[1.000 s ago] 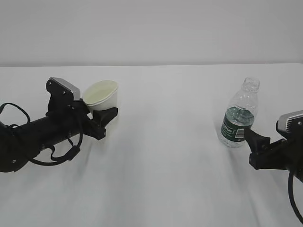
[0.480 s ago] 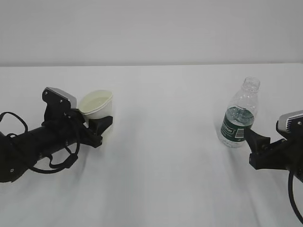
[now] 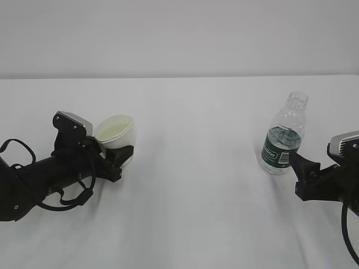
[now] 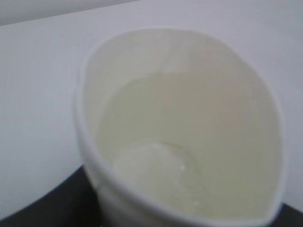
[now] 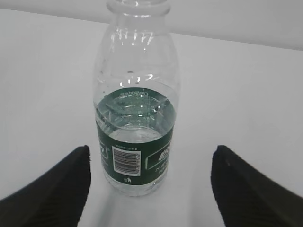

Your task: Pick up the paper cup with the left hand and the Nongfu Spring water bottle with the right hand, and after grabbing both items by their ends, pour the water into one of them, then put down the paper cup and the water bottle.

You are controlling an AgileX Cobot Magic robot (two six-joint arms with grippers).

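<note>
Gripping cup [image 3: 116,136] low on wall, left gripper [image 3: 119,156] squeezes rim oval; thin paper, soft, water [image 4: 156,165] inside, so keep clamp light. Bottle [image 3: 284,134] upright on table [image 3: 196,213], partly filled, light, ribbed, slick; right gripper [image 5: 150,182] jaws spread, not touching. Best grasp: label band.

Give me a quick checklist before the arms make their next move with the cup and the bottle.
1. Left gripper closed on the paper cup: ok.
2. Cup upright: not ok, tilted.
3. Cup resting on the table: cannot tell.
4. Water bottle upright, uncapped, water inside: ok.
5. Right gripper open, fingers apart from the bottle: ok.
6. Nothing lying between cup and bottle: ok.
</note>
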